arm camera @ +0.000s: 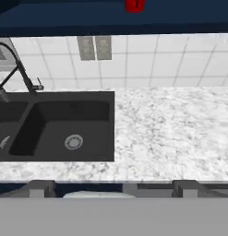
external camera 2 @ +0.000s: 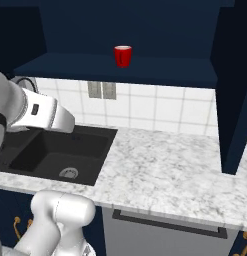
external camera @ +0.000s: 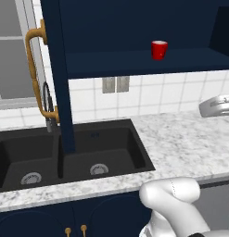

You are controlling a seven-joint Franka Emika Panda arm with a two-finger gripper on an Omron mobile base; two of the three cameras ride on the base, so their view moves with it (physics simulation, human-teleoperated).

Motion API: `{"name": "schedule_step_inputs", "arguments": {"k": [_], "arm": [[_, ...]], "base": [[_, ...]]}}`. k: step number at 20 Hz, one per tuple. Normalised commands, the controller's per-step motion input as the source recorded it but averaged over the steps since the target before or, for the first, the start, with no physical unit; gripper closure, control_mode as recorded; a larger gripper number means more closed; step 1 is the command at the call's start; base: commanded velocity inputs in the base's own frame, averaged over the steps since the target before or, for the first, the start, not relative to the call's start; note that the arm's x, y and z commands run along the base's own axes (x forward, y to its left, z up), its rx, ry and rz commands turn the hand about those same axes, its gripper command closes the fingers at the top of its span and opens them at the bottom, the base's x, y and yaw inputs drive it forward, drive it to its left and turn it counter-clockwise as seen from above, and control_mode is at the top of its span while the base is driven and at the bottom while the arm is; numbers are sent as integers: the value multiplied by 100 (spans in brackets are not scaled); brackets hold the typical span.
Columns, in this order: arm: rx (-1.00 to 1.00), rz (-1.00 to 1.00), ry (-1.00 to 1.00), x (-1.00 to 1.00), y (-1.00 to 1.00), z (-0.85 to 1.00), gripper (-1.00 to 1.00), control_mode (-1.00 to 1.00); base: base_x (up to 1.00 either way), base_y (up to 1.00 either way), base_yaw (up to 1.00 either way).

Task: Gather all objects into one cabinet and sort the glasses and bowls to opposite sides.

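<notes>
A red cup (external camera: 159, 49) stands upright on the bottom shelf of the open navy cabinet (external camera: 134, 62), alone, with bare shelf on both sides of it. The cabinet's door (external camera: 58, 69) is swung open and hangs over the sink, its long curved brass handle (external camera: 34, 74) facing the window side; from the left base view the door edge cuts across the sink (external camera: 69, 155) and hides part of the dark faucet (external camera: 48, 106) behind it.

Below the shelf runs a white tiled wall with a double outlet plate (external camera: 115, 84), then the speckled marble bench (external camera 2: 165, 170), bare near the cabinet. A second open door (external camera 2: 235, 100) stands at the right of the right base view. A silvery object (external camera: 217, 105) at the right edge of the left base view is cut off and hard to identify.

In the hand view the cup is cropped by the top edge, and the tool (arm camera: 113, 188) sits low at the bench front, its two grey fingertips (arm camera: 39, 186) spread wide apart with nothing between them. No writing is legible anywhere.
</notes>
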Motion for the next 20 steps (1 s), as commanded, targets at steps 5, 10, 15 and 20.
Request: {"name": "schedule_step_inputs", "arguments": {"k": [5,10,15,20], "arm": [[0,-1,-20,27,0,45,-100,-100],[0,0,-12,70,0,18,-100,-100],[0,-3,-13,83,0,2,-100,-100],[0,0,-16,63,-8,0,-100,-100]], "base": [[0,0,0],[0,0,0],[0,0,0],[0,0,0]]}}
